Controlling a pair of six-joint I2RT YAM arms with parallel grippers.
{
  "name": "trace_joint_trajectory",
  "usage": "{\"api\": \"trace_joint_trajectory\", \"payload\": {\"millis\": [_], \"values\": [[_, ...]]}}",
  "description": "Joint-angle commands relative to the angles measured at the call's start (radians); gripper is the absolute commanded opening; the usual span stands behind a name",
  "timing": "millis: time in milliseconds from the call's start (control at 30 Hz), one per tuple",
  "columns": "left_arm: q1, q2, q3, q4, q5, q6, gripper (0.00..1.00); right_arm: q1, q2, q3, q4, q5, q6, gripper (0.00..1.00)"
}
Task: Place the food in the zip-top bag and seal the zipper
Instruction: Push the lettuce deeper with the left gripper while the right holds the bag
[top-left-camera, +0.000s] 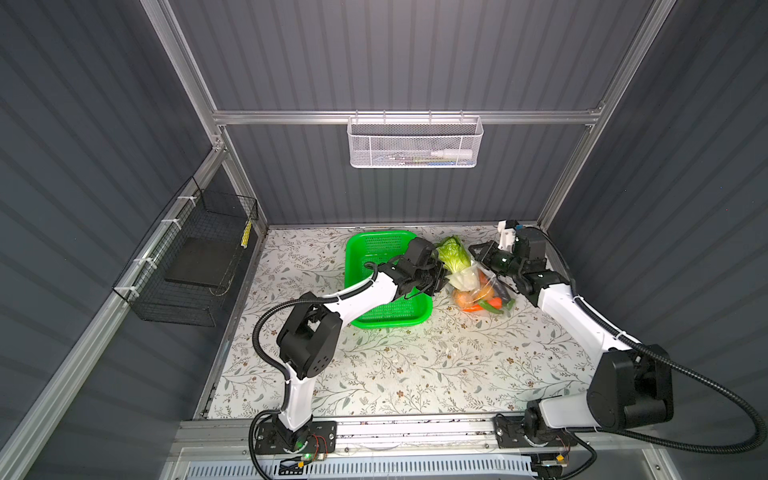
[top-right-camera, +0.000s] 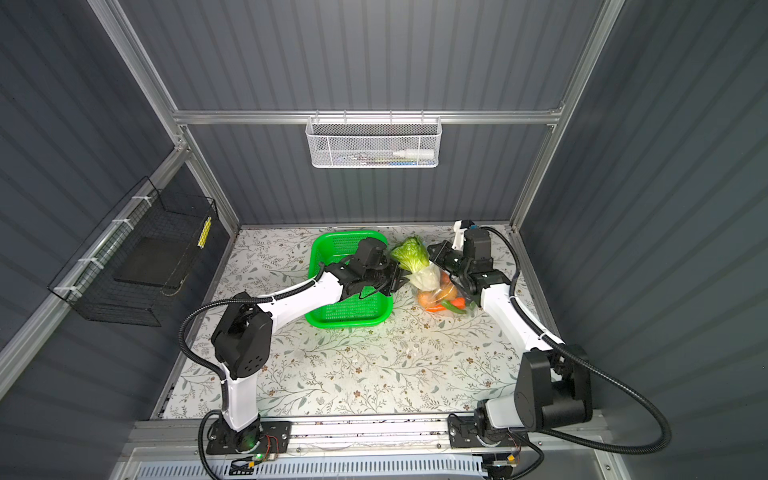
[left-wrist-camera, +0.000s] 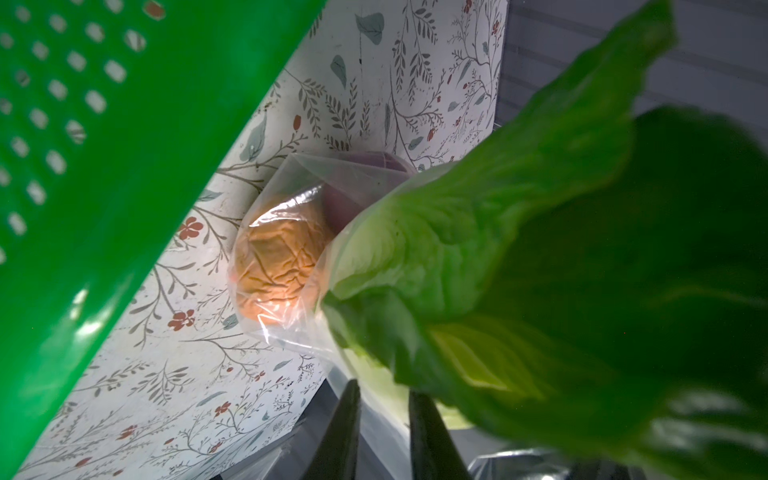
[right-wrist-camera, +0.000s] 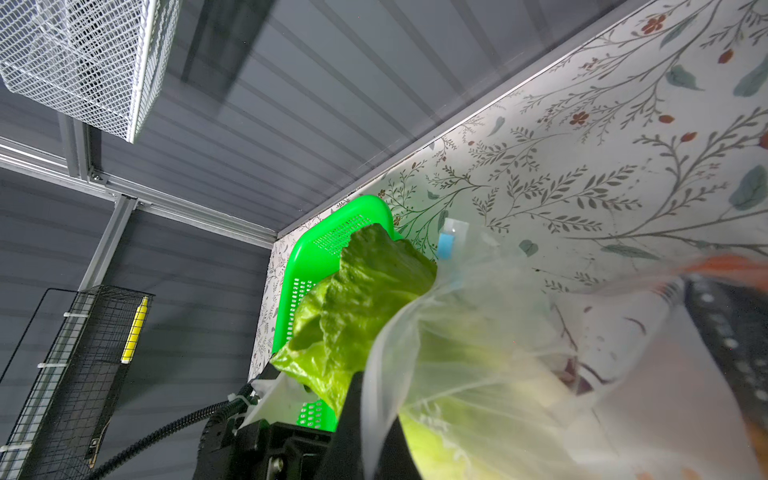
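Observation:
The clear zip-top bag (top-left-camera: 482, 291) (top-right-camera: 440, 293) lies right of the basket with orange and green food inside. The pale-green napa cabbage (top-left-camera: 455, 253) (top-right-camera: 411, 253) sticks out of its mouth, base inside, leaves outside. In the left wrist view a tan potato (left-wrist-camera: 274, 266) and the purple onion (left-wrist-camera: 365, 166) show through the film. My left gripper (top-left-camera: 442, 282) (left-wrist-camera: 384, 388) is at the cabbage's base, fingers apart with bag film across the gap. My right gripper (top-left-camera: 478, 257) (right-wrist-camera: 374, 399) is shut on the bag's mouth edge. The zipper's light-blue slider (right-wrist-camera: 445, 245) shows beyond the cabbage.
The bright green perforated basket (top-left-camera: 386, 320) (top-right-camera: 345, 320) sits under my left forearm, left of the bag. A black wire rack (top-left-camera: 187, 266) hangs on the left wall, a white mesh basket (top-left-camera: 415, 143) on the back wall. The back wall is close behind the right gripper.

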Motion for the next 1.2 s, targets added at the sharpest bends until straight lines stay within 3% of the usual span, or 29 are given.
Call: {"api": "trace_joint_trajectory", "payload": {"millis": [0,300,433,667,833,900,1133,1167], "values": [[0.008,0.019,0.029,0.006,0.001,0.007,0.36,0.009,-0.031,-0.018,0.036,-0.025,0.015,0.00],[0.008,0.018,0.026,0.055,-0.035,-0.027,0.41,0.037,-0.036,-0.048,0.079,-0.053,0.059,0.00],[0.002,0.030,0.039,0.064,-0.031,-0.030,0.33,0.037,-0.034,-0.050,0.087,-0.055,0.062,0.00],[-0.002,0.033,0.040,0.098,-0.023,-0.038,0.11,0.037,-0.023,-0.046,0.094,-0.041,0.055,0.00],[-0.003,0.035,0.041,0.114,-0.013,-0.038,0.09,0.038,0.008,-0.036,0.119,-0.050,0.071,0.00],[-0.002,0.031,0.030,0.128,-0.008,-0.045,0.00,0.039,0.012,-0.027,0.112,-0.050,0.067,0.00],[0.005,0.013,-0.004,0.151,-0.007,-0.060,0.00,0.038,0.010,-0.025,0.092,-0.038,0.047,0.00],[0.007,0.012,-0.002,0.150,-0.004,-0.059,0.05,0.039,0.011,-0.024,0.093,-0.039,0.048,0.00]]}}
